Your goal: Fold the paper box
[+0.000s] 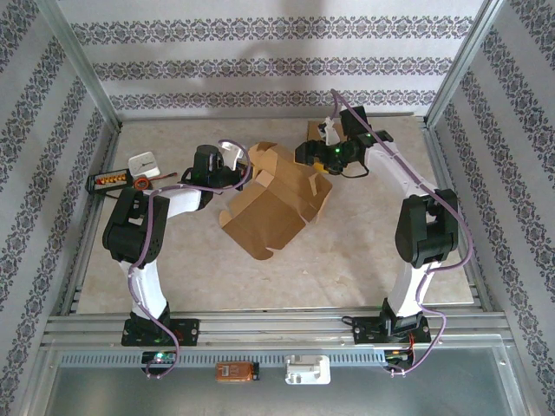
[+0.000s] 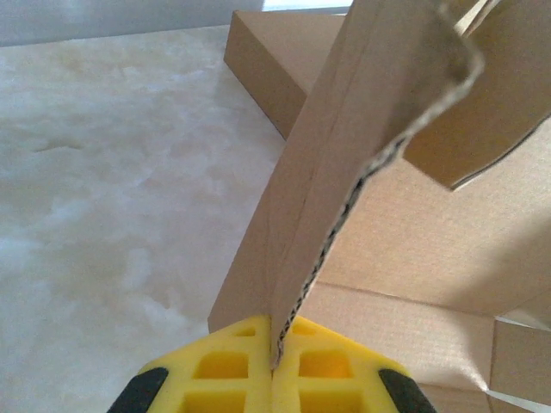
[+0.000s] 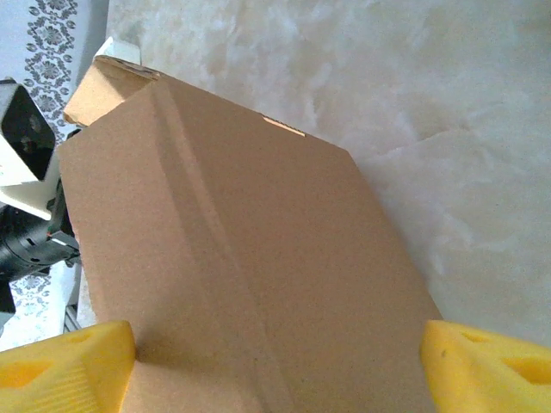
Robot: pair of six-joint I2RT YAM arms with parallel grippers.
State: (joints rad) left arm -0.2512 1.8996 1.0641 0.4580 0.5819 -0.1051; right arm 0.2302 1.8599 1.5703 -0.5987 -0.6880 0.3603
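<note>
Paper box (image 1: 273, 212) lying diagonally (near-left to far-right), left gripper (image 2: 274, 357) pinching its flap (image 2: 344, 172), right gripper (image 3: 275, 353) spread wide

My top camera looked down from six o'clock toward twelve; left wrist faced three, right wrist nine, both close on the box (image 1: 273, 208) (image 2: 413, 241) (image 3: 232, 258).

left pincer (image 2: 274, 348) clamped, right pincer (image 3: 277, 348) spread wide
</note>
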